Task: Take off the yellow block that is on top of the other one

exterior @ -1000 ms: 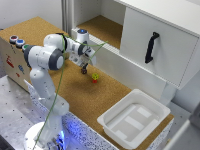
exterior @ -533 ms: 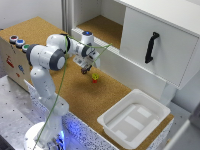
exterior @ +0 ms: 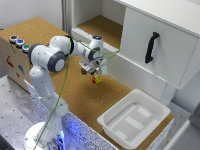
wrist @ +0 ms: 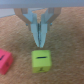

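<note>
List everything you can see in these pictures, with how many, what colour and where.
yellow block: one, bright yellow, on the cork surface just below the gripper, beside the red one, not on it
red block: one, red-pink, on the cork next to the yellow block
white tray: one, white, on the cork toward the exterior view's right
cabinet: one, white with a black handle, behind the cork surface
cork surface: one, brown, covers the table
buttons: three, on a box at the exterior view's left; colours hard to tell
robot arm: one, white
gripper: one, fingers close together, holding nothing
</note>
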